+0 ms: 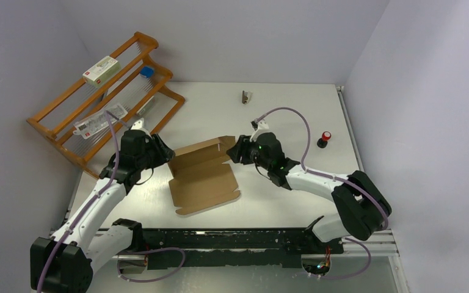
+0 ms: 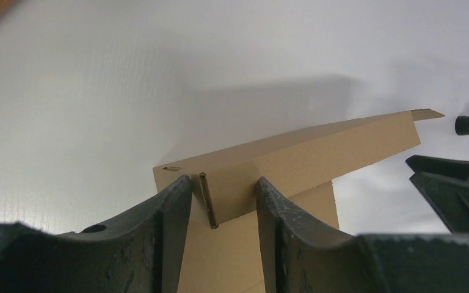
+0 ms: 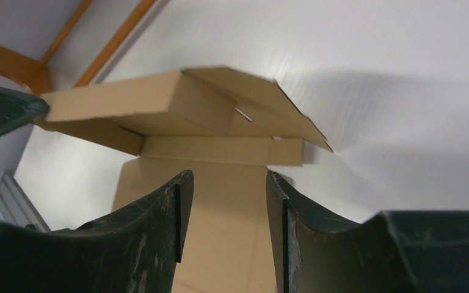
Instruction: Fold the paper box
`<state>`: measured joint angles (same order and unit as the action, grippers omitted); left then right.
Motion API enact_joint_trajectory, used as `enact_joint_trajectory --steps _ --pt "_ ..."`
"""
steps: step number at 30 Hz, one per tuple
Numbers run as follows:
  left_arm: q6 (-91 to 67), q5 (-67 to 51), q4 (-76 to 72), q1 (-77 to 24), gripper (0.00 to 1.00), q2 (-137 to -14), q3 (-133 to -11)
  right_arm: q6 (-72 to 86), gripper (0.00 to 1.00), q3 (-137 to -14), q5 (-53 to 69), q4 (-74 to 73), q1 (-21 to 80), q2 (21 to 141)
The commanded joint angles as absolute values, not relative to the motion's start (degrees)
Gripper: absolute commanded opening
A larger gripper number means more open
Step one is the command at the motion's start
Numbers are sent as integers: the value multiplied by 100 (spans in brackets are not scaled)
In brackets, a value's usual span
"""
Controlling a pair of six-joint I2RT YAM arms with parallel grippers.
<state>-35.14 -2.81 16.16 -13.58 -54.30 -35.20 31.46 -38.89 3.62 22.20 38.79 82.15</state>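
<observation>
Box (image 1: 203, 178) lies mid-worktop (image 1: 287, 110), its raised rear wall running left-right between the claws. Left claw (image 1: 168, 159) pinches that wall's left end (seemingly firm); right claw (image 1: 233, 149), half-open and empty, faces the right end.

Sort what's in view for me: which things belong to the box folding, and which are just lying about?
Job: paper box; left gripper on its raised wall; right gripper at the other end.
Lying about: wooden rack, white carton with red print, clear packet, blue-capped item, small dark object, red-topped black knob.
</observation>
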Motion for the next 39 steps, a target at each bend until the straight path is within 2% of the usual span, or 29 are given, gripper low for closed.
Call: enact_joint_trajectory --steps 1,8,19,26,39 --pt "-3301 -293 1942 -1354 47 -5526 -3642 3198 51 -3361 -145 2906 3866 8124" --pt "-3187 -312 2012 -1354 47 -5581 -3769 3619 49 -2944 -652 3932 4128 8794" --pt "-3173 -483 1869 -1354 47 -5592 -3683 4109 47 -2974 -1596 4950 4386 10024" --pt "-3145 -614 1839 -1354 48 -5601 -3669 4043 45 -3281 -1414 5223 4436 10593" --pt "-3127 -615 1837 -1354 48 -5557 -3640 3138 25 -3567 -1687 5139 4977 10592"
